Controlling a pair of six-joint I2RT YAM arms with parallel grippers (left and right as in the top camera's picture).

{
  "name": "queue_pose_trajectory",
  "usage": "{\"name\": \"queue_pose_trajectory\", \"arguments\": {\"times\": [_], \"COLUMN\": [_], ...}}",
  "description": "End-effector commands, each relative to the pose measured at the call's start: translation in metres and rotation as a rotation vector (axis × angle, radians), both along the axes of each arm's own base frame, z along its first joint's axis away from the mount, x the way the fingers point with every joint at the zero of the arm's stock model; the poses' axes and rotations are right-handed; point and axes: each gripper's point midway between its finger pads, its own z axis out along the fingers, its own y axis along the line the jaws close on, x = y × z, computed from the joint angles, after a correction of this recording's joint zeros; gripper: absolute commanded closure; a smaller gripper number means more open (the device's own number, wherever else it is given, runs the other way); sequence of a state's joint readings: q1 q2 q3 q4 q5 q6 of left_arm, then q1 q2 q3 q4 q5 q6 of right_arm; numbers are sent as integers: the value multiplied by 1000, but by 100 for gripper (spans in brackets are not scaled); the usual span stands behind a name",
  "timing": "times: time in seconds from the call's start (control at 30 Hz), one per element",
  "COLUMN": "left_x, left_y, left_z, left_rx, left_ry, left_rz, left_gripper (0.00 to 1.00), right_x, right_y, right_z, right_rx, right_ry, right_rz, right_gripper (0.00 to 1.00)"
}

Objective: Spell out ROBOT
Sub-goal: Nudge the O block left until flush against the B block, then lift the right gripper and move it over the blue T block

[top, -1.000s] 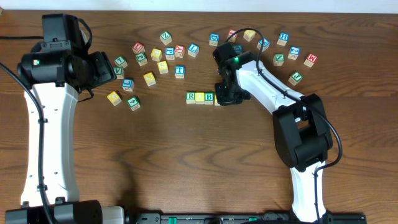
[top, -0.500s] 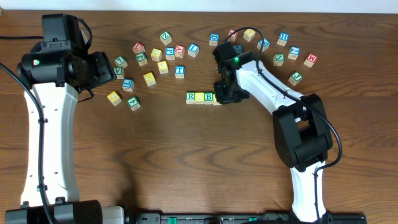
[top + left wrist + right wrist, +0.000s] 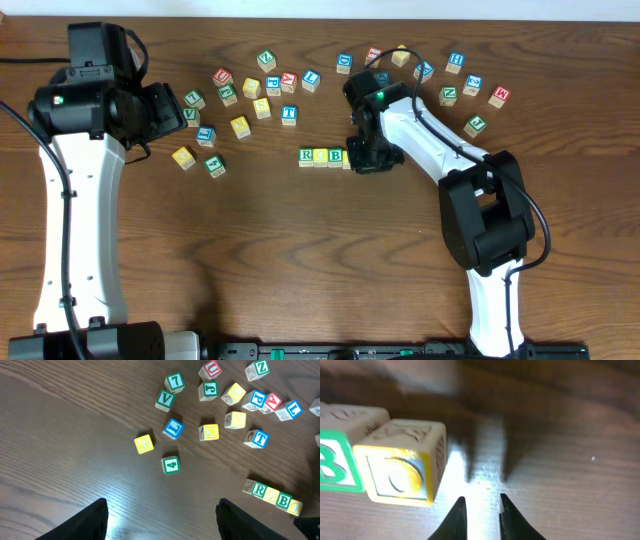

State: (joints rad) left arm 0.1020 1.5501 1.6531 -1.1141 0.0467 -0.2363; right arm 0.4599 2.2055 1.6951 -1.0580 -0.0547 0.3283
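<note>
Three cubes stand in a row at mid-table: green R (image 3: 306, 155), a yellow cube (image 3: 321, 156) and green B (image 3: 336, 156). A second yellow cube (image 3: 400, 475), showing an O, sits right of B (image 3: 330, 467) at the row's end. The same row, R (image 3: 258, 489) to the end cube (image 3: 295, 507), shows in the left wrist view. Blue T (image 3: 289, 114) lies apart behind the row. My right gripper (image 3: 480, 512) stands just right of the end cube, low over the table, jaws a narrow gap apart with nothing between. My left gripper (image 3: 162, 522) hangs open and empty at far left.
Other lettered cubes lie scattered across the back of the table, a cluster left of the T (image 3: 250, 88) and another behind the right arm (image 3: 456, 62). A yellow cube (image 3: 183, 157) and a green 4 cube (image 3: 215, 166) sit nearest the left arm.
The right gripper has barely moved, staying just right of the end yellow cube, and its jaws have parted a little. The left arm has not moved.
</note>
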Motion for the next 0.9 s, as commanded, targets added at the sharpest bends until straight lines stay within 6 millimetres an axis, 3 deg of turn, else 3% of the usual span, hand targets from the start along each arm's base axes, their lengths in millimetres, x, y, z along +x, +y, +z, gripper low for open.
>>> {"name": "queue_pose_trajectory", "arguments": {"times": [0.0,0.17,0.47,0.87], "left_x": [0,0,0,0], "left_y": [2,2,2,2], "left_z": [-8,-8,-8,-8], "left_rx": [-4,-4,-4,-4], "left_ry": [21,21,21,21], "left_rz": [11,11,11,11], "left_gripper": [32,32,31,32], "right_x": [-2,-6,-2,5], "right_y": [12,24,40,42], "right_z": [16,16,17,17], "right_rx": [38,45,60,-13], "right_ry": [-19,-27,-68,-147], "right_rz": [1,14,35,23], "right_gripper": [85,99,99,99]}}
